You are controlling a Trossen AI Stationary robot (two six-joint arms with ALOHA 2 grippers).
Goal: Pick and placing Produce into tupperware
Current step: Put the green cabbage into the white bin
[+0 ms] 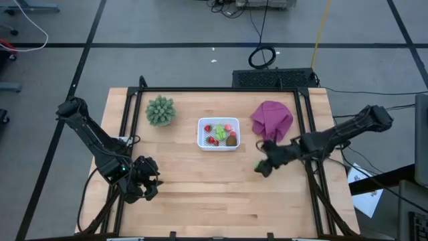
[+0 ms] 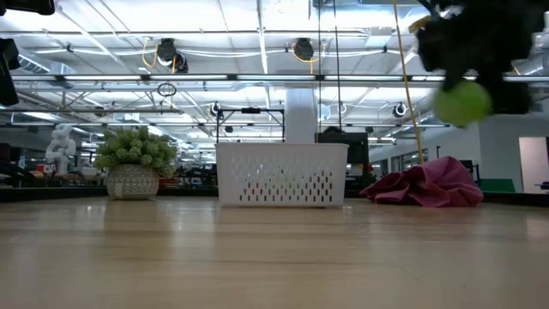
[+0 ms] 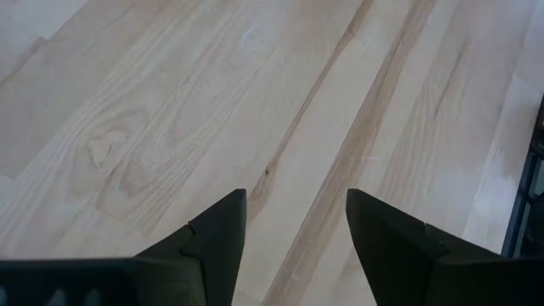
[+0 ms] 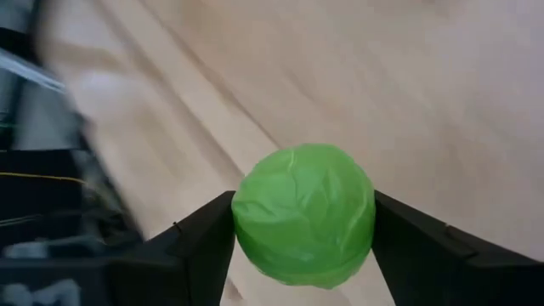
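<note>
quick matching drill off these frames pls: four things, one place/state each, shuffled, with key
1. green ball
2. tupperware
3. purple cloth
4. left gripper

A. open over bare wood, near the table's front left
B. mid-table, produce inside
C. clamped in the right gripper, off the table
D. crumpled right of the container

Pairs: 1-C, 2-B, 3-D, 4-A

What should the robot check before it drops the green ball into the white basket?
1. Green ball held between the right gripper fingers: ok.
2. Ball lifted off the table: ok, the low view shows it in the air.
3. Gripper above the white basket: not ok, it is off to the side, near the purple cloth.
4. Room left in the basket: cannot tell, several pieces already lie inside.
5. Left gripper out of the way: ok, open over bare wood.
</note>
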